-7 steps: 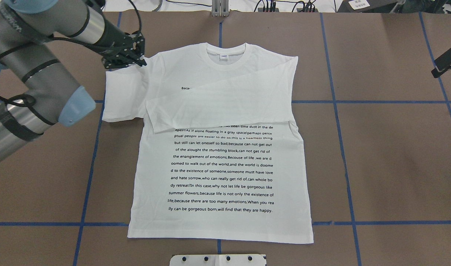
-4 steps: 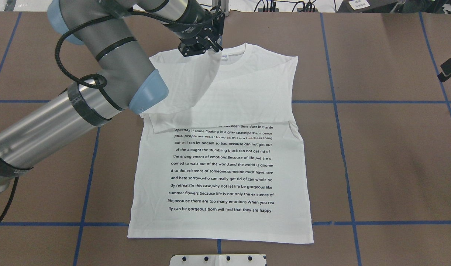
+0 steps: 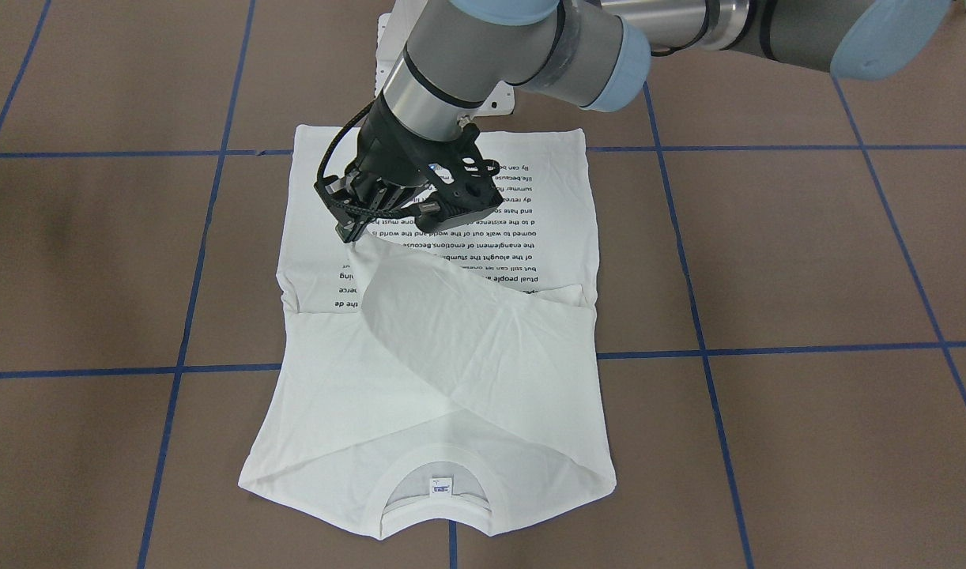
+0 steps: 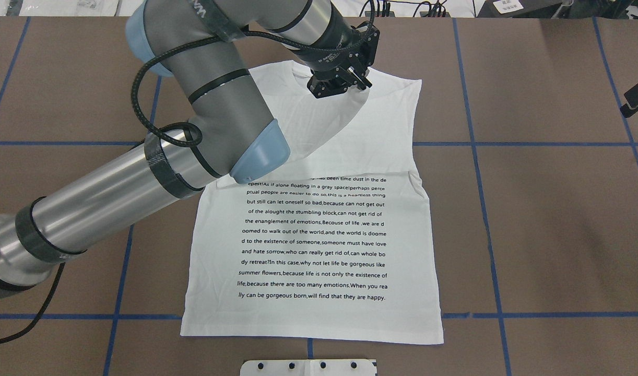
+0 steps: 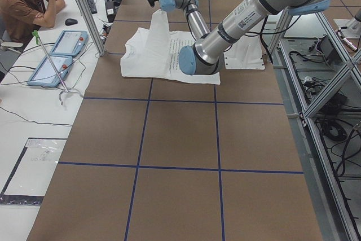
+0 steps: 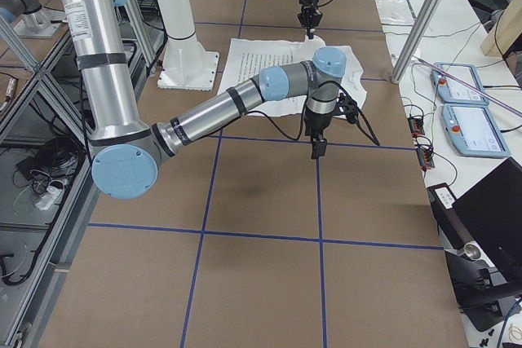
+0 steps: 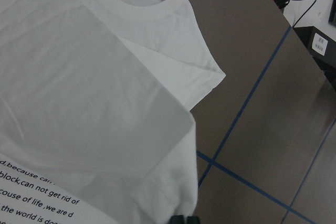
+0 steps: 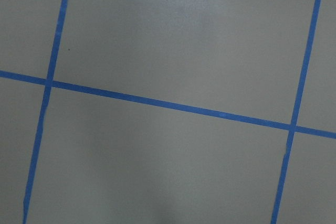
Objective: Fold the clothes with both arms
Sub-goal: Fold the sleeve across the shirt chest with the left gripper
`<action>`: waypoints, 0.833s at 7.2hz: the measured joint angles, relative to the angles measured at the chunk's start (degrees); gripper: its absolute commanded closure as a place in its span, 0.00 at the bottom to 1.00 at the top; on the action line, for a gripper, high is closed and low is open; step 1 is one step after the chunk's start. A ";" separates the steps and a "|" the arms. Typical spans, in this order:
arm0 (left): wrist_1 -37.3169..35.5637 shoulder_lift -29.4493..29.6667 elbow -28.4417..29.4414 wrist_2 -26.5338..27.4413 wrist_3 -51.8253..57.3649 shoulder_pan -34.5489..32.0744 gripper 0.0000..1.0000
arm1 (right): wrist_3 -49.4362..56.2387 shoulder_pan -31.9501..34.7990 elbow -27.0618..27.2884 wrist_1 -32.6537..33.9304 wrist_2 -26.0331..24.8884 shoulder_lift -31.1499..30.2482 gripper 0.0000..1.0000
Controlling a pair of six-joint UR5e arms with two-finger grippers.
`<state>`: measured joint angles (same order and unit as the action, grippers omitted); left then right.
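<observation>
The white shirt (image 4: 314, 235) lies flat on the brown table, text side up, collar (image 3: 435, 506) at the far end from the robot. One sleeve lies folded across the chest. My left gripper (image 4: 364, 85) is shut on the other sleeve's end and holds it up over the chest, right of the collar; the sleeve hangs as a slack sheet (image 3: 420, 316). The left wrist view shows that sleeve (image 7: 94, 129) hanging over the shirt. My right gripper (image 4: 628, 106) hovers over bare table far right of the shirt; whether it is open or shut cannot be told.
The white pedestal base (image 4: 308, 367) stands just behind the shirt's hem. Blue tape lines (image 8: 168, 103) grid the brown table. An operator (image 5: 25, 4) sits at a side table with two pendants (image 5: 56, 55), beyond the table's far edge.
My left gripper has moved right from the shirt's left shoulder across the collar, carrying the sleeve over the chest. The right gripper has hardly moved.
</observation>
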<state>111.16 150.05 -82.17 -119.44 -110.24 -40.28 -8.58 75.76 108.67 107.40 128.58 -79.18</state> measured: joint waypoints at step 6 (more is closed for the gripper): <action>10.58 0.30 13.47 10.60 5.32 9.22 0.00 | -0.50 -0.07 -0.31 0.04 0.21 0.73 0.00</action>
<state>121.75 150.35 -68.70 -108.84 -104.92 -31.06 -9.08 75.69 108.36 107.44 128.79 -78.45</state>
